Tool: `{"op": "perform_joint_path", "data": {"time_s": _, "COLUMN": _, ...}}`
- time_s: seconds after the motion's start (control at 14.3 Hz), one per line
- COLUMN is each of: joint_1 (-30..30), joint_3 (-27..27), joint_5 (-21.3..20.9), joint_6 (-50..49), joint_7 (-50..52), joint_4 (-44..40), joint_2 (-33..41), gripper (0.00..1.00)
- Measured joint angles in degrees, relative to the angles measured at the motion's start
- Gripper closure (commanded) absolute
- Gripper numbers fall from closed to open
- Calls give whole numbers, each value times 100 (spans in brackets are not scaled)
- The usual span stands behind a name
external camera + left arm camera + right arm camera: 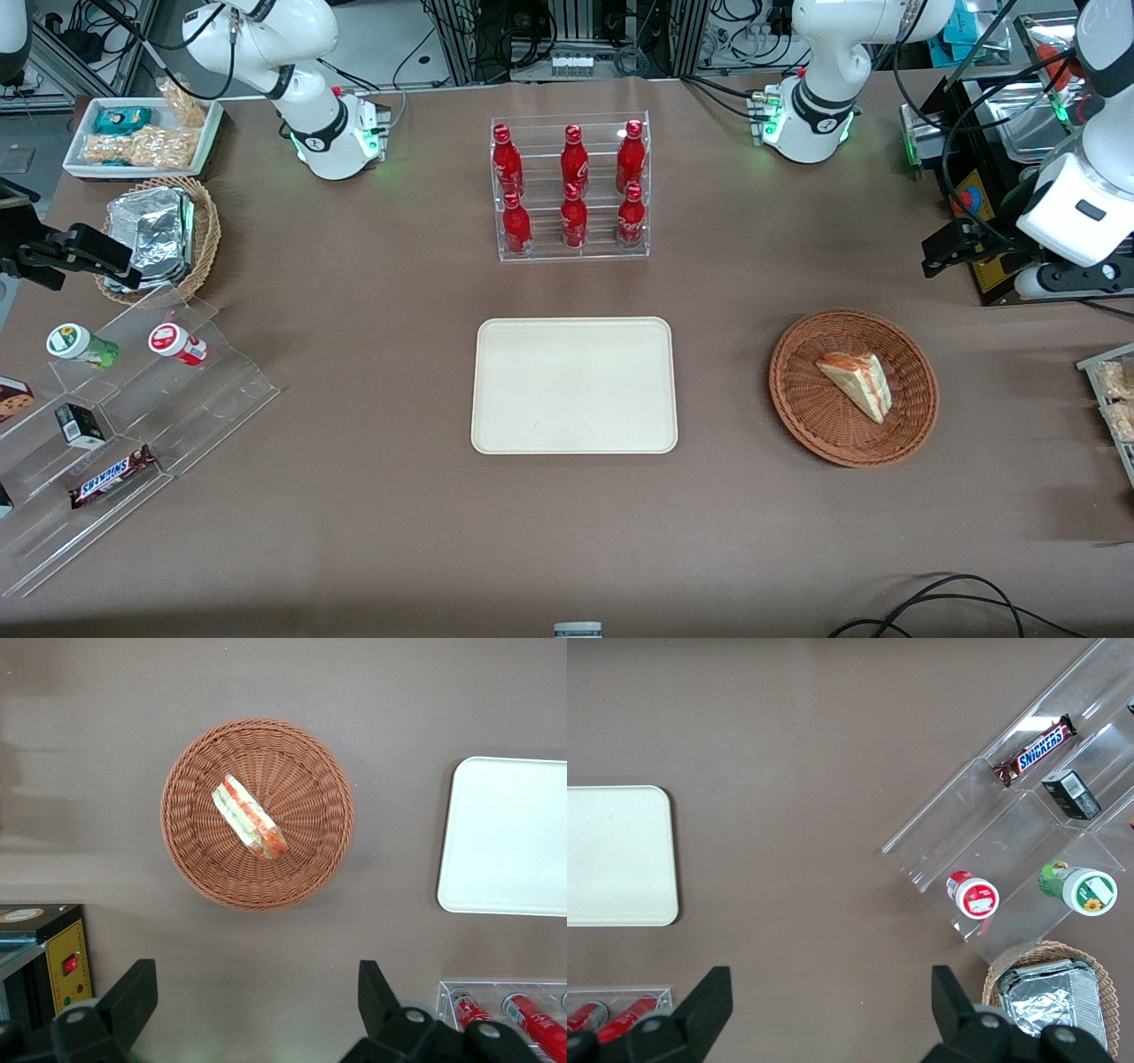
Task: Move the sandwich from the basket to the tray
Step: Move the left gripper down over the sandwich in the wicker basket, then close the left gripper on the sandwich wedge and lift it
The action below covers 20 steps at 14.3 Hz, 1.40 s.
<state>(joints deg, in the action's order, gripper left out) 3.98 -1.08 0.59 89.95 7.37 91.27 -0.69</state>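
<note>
Wicker basket [853,387], three o'clock of empty tray [574,385], holds sandwich [856,384], ungrasped; gripper [256,1010] is held wide, empty, above. Pickup and transfer are outstanding.

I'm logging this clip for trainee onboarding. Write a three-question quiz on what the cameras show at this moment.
1. True or false: the sandwich lies in the reddish-brown wicker basket.
2. How many red bottles stand in the clear rack?
3. The left arm's end effector is: A) shut on the sandwich, B) open above the table beside the basket, C) resting on the cream tray.

Key: 1 true; 2 six; 3 B.
</note>
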Motion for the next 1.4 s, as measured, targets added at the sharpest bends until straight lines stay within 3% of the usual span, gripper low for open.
{"op": "perform_joint_path", "data": {"time_s": 0.49, "joint_1": -1, "joint_3": 0, "joint_5": -5, "joint_6": -87, "joint_7": 0, "joint_4": 100, "joint_2": -154, "gripper": 0}}
{"op": "perform_joint_path", "data": {"time_s": 0.84, "joint_1": -9, "joint_3": 5, "joint_5": -68, "joint_6": 58, "joint_7": 1, "joint_4": 243, "joint_2": -874, "gripper": 0}}
{"op": "perform_joint_path", "data": {"time_s": 1.19, "joint_1": -42, "joint_3": 17, "joint_5": -191, "joint_6": 1443, "joint_7": 157, "joint_4": 890, "joint_2": -1491, "gripper": 0}}
{"op": "perform_joint_path", "data": {"time_s": 1.4, "joint_1": -65, "joint_3": 33, "joint_5": -191, "joint_6": 2377, "joint_7": 835, "joint_4": 1583, "joint_2": -1520, "gripper": 0}}
